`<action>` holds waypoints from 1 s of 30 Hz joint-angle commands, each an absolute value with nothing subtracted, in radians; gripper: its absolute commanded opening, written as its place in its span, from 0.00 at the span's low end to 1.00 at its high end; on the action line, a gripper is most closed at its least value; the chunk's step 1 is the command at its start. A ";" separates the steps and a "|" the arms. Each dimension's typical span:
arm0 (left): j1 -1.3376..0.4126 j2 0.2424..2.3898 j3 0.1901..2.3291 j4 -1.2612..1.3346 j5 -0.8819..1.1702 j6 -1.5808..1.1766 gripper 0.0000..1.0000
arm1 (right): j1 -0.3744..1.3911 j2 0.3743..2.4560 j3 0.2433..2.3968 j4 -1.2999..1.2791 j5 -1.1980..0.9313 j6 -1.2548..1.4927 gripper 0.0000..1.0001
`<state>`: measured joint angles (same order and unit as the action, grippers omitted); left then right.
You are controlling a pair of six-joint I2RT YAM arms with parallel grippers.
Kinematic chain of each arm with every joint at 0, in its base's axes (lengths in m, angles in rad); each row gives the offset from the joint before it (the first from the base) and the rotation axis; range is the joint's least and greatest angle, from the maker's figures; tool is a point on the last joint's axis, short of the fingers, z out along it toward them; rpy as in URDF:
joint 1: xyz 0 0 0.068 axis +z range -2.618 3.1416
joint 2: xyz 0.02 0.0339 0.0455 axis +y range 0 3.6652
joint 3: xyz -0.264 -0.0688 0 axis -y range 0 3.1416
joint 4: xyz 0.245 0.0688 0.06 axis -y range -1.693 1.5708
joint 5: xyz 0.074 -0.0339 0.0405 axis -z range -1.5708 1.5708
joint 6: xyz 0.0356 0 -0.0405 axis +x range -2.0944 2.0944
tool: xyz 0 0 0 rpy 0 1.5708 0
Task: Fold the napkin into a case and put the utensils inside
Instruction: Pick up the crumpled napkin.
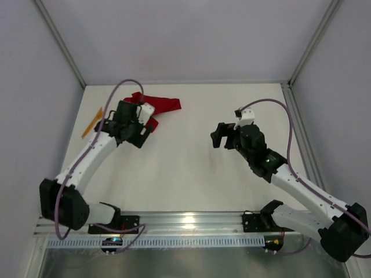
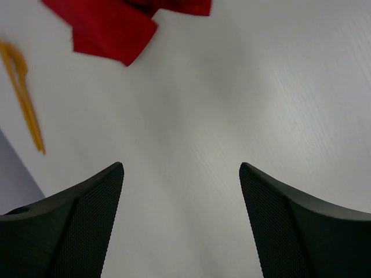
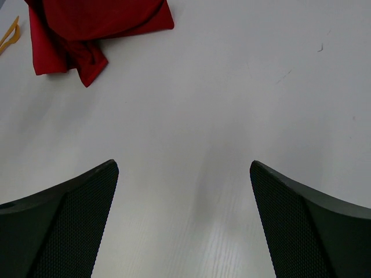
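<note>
The red napkin (image 1: 163, 104) lies crumpled, not folded into a case, at the far left of the table; it also shows in the left wrist view (image 2: 110, 26) and the right wrist view (image 3: 87, 29). The orange utensils (image 1: 91, 123) lie by the left wall, left of the napkin, with one thin piece (image 2: 23, 92) running down the edge of the left wrist view. My left gripper (image 1: 136, 124) hovers over the napkin's near edge, open (image 2: 181, 168), with only bare table between its fingers. My right gripper (image 1: 223, 138) hangs open (image 3: 184, 165) over mid-table, well right of the napkin.
White table (image 1: 185, 174) boxed in by pale walls on the left, back and right. A metal rail (image 1: 191, 223) runs along the near edge where both arm bases are bolted.
</note>
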<state>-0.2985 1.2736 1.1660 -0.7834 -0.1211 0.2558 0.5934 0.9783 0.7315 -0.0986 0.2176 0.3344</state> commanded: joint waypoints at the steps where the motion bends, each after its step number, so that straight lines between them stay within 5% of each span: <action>1: -0.405 1.445 1.181 -0.658 -0.147 0.345 0.85 | 0.591 0.997 0.752 -0.043 0.189 0.360 0.99; 9: -0.407 1.876 1.469 -0.411 -0.270 0.241 0.83 | 0.591 1.020 0.730 -0.086 0.232 0.368 0.99; 16: -0.403 2.184 1.716 -0.532 -0.325 0.161 0.75 | 0.592 1.023 0.749 -0.118 0.296 0.350 0.99; 30: -0.370 2.048 1.559 -0.586 -0.238 0.048 0.71 | 0.591 1.042 0.776 -0.127 0.308 0.328 0.99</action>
<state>-0.3779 2.1674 1.6535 -0.5640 -0.2756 0.0864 0.5934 1.0523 0.7319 -0.1452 0.2787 0.3420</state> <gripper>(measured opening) 0.709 0.994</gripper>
